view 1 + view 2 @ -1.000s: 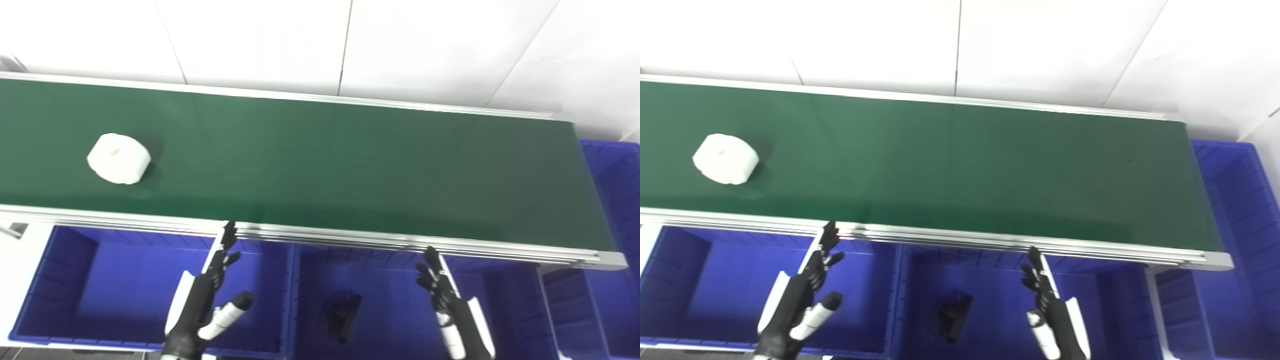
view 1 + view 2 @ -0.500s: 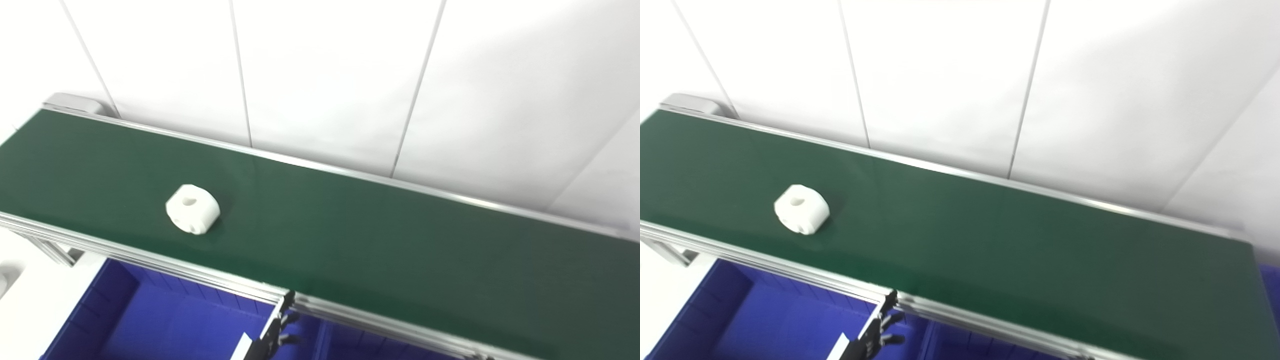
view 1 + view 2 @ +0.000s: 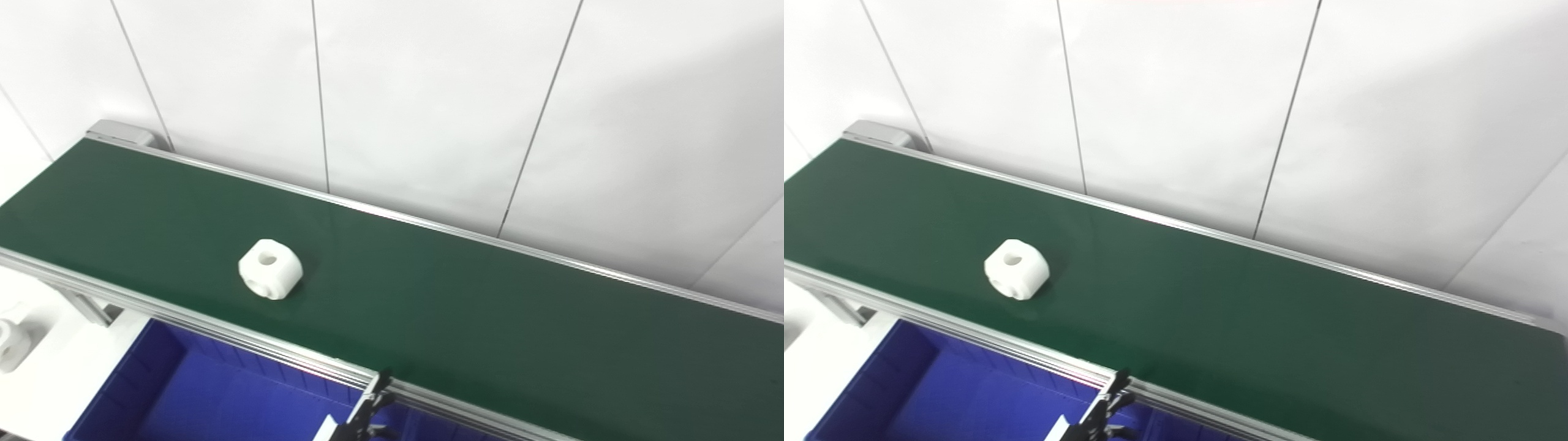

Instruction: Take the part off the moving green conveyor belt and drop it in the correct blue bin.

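Approach is judged to be the step in hand: nothing is held. Only the spread fingertips of the left robot hand (image 3: 366, 414) are seen, apart and empty, over the blue bin (image 3: 184, 398); the right robot hand is out of view. The white part (image 3: 270, 277) lies on the green conveyor belt (image 3: 490, 318), beyond the left robot hand and to its left, well apart. A timed reach across the rail is called for next.

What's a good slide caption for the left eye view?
White part rides the green conveyor belt above a blue bin; left hand waits below.
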Action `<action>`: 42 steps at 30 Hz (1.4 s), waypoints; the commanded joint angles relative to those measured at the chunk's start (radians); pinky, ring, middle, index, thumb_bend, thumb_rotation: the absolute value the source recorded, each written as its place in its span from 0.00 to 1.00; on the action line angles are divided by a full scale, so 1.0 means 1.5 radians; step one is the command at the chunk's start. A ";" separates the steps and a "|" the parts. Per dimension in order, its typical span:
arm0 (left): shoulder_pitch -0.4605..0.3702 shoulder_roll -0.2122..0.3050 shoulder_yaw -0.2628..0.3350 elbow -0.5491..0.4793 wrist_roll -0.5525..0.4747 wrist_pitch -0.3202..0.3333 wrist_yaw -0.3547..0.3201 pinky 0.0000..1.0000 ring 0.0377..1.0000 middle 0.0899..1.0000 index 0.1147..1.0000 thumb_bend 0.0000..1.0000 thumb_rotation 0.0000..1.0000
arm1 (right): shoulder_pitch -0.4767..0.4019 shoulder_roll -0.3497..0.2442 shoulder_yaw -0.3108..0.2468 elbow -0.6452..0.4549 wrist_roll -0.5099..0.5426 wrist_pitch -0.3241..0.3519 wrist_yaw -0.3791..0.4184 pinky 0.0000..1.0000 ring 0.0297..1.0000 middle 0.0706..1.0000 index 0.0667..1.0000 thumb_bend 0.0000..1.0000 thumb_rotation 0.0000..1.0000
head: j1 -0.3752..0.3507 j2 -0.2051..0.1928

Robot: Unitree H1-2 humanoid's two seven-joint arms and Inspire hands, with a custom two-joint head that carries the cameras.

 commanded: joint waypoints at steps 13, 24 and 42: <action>-0.208 0.145 0.094 -0.271 0.205 0.075 -0.107 0.70 0.82 0.82 0.79 0.96 0.54 | 0.008 -0.003 0.005 -0.046 -0.002 -0.020 0.009 1.00 1.00 1.00 1.00 0.92 0.97 | -0.009 0.033; -0.433 0.315 0.076 -0.105 0.332 0.108 -0.235 0.85 0.87 0.86 0.83 0.92 0.51 | 0.006 0.007 0.007 -0.054 -0.008 -0.011 0.003 1.00 1.00 1.00 1.00 0.91 1.00 | -0.019 0.041; -0.549 0.376 -0.004 0.150 0.428 0.099 -0.193 0.94 0.91 0.88 0.85 0.93 0.49 | 0.001 0.005 0.012 -0.055 -0.008 -0.018 0.008 1.00 1.00 1.00 1.00 0.88 1.00 | -0.035 0.053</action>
